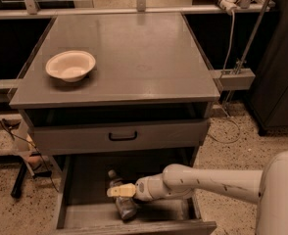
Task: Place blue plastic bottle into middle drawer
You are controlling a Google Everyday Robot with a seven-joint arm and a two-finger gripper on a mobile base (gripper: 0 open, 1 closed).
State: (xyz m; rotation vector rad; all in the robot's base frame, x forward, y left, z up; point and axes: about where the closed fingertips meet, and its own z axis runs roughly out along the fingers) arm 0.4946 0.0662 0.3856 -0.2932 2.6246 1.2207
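Note:
The blue plastic bottle (115,179) is inside the open middle drawer (85,180), cap toward the back and its lower end near the drawer's front. My gripper (122,195) reaches into the drawer from the right. Its pale fingers (120,190) are open over the bottle's middle, low over the drawer floor. The bottle's label is mostly hidden by the fingers.
A closed grey drawer with a small black handle (123,136) sits just above the open one. A white bowl (70,65) stands on the cabinet top (134,58) at the left. Cables and a stand (234,67) are at the right, and a dark cabinet (281,82) at the far right.

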